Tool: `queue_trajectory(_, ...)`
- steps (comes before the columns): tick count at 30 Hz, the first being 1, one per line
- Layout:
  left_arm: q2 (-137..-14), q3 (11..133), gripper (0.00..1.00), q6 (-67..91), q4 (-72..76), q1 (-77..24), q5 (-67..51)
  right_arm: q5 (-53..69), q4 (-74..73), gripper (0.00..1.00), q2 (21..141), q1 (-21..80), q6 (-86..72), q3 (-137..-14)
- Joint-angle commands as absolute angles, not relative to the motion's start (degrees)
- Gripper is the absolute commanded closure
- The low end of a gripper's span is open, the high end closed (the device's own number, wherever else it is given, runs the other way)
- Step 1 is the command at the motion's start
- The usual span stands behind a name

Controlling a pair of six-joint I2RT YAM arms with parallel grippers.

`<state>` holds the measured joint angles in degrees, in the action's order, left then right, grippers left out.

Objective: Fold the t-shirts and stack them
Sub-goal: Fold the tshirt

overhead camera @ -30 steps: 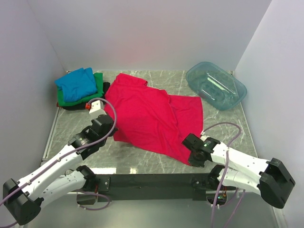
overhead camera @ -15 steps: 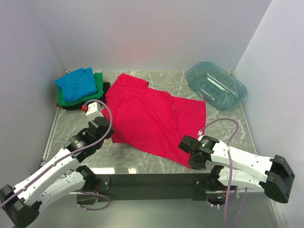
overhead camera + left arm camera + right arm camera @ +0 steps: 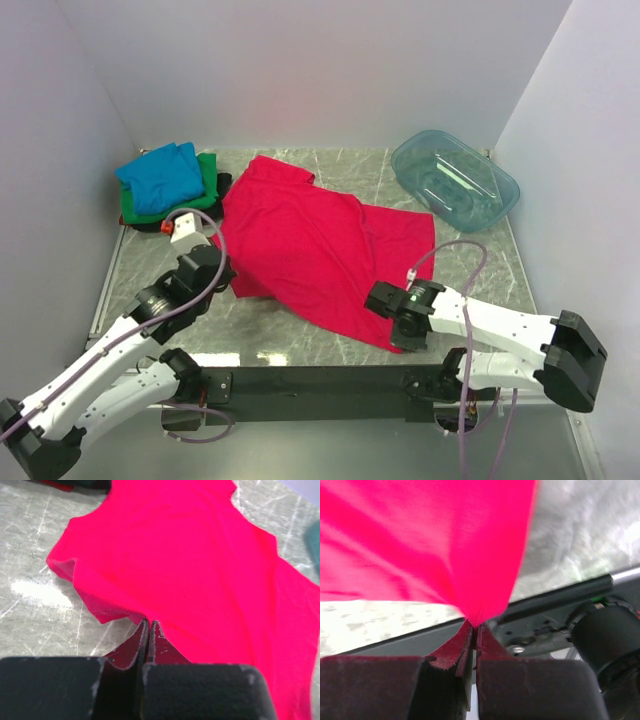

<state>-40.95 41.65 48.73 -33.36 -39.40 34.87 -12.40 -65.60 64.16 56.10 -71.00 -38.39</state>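
1. Task item: red-pink t-shirt lies spread, mostly flat, mid-frame in top view on the marble table, running upper left to lower right.
2. Left arm: jaws clenched on the shirt's edge at its lower-left side. Wrist view shows cloth pinched betw. the closed pads, w/ a small fold raised just beside them.
3. Right arm: jaws clamped on the shirt's near corner, lower centre-right of frame. Wrist view shows fabric drawn to a peak at the pinch, raised off the table.
4. Why: two grips along one near edge suggest both ends are held so that edge can be carried over together, i.e. a fold w/o skew.
5. Upper left: blue tee on green tee, a sliver of black tee underneath. Folded pile kept aside, prob. where this one goes.
6. Clear teal tub, upper right, sits apart from the cloth and isn't involved.
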Motion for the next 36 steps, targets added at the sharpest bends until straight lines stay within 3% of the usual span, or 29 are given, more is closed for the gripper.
queue_trajectory(1, -44.72, 43.42, 0.99, 46.42, -27.96, -39.11, 37.88, -16.78, -61.71, 1.0, 68.62, 55.55, -67.07, -44.29)
queue_trajectory(9, -53.94, 46.23, 0.99, 31.65, -9.59, -38.24, 37.09, -18.63, -52.92, 1.0, 76.2, 47.3, -53.55, -49.75)
queue_trajectory(19, -68.71, 49.92, 0.99, 17.24, 6.4, -34.19, 32.97, -19.07, -49.14, 1.0, 71.63, 34.91, -43.69, -45.89)
queue_trajectory(36, -85.33, 59.06, 0.99, 13.36, 10.38, -29.71, 29.53, -13.97, -41.04, 1.0, 73.03, 21.98, -31.91, -45.09)
